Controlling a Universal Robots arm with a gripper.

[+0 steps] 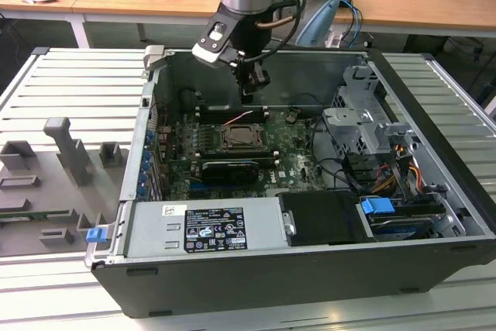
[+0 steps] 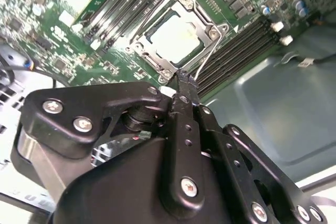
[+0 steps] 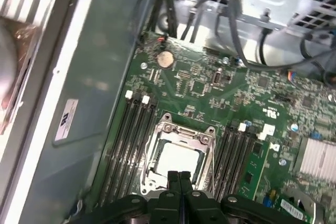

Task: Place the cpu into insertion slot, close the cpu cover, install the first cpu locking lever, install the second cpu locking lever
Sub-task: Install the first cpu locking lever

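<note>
Two fingertips [image 3: 172,178] meet: the pincer [image 1: 249,96] is clenched on nothing, hanging clear at twelve o'clock of the slot [image 1: 245,139] in the exterior view. Within, the cpu [image 3: 177,160] sits, cover [image 3: 181,128] edges down around it.

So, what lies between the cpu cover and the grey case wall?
In the first wrist view, a bank of long black memory slots separates the cpu cover from the case wall.
</note>
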